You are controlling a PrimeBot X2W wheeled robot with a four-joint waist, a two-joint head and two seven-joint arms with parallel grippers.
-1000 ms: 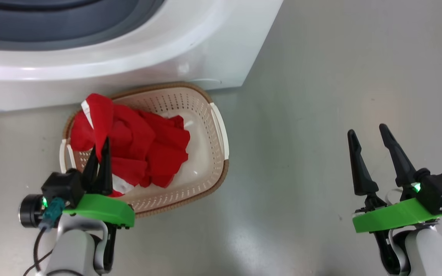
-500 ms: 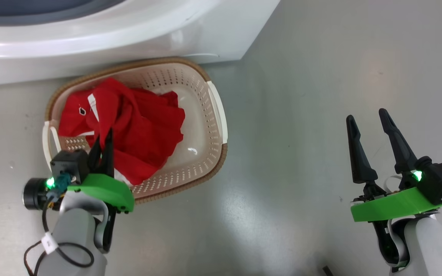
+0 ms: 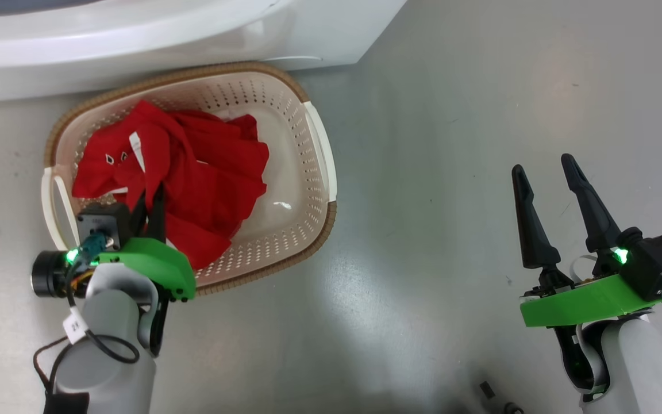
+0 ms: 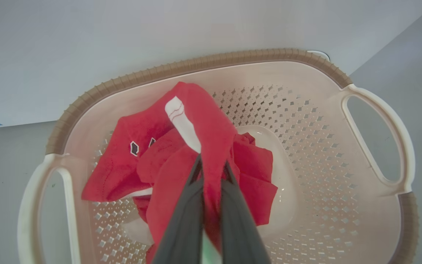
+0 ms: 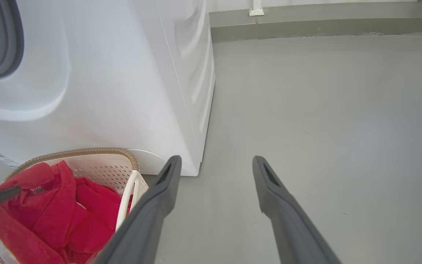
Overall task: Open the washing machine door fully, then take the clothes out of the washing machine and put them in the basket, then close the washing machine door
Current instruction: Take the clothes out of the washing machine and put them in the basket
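Red clothes point(image 4: 214, 124) run lengthwise between pinching fingers point(image 4: 185, 220) of left hand point(image 4: 213, 165).

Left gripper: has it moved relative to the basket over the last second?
Yes. Against the basket rim, the left gripper has shifted inward from the view-left handle, apparently lowering, still shut on the clothes.

left gripper point(image 3: 149, 198) clamped tight, right gripper point(image 3: 542, 163) spread wide

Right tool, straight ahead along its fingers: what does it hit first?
Probably the bare grey floor: the open right tool points down across it, with the washing machine corner and basket off to its left. Depth is unclear.
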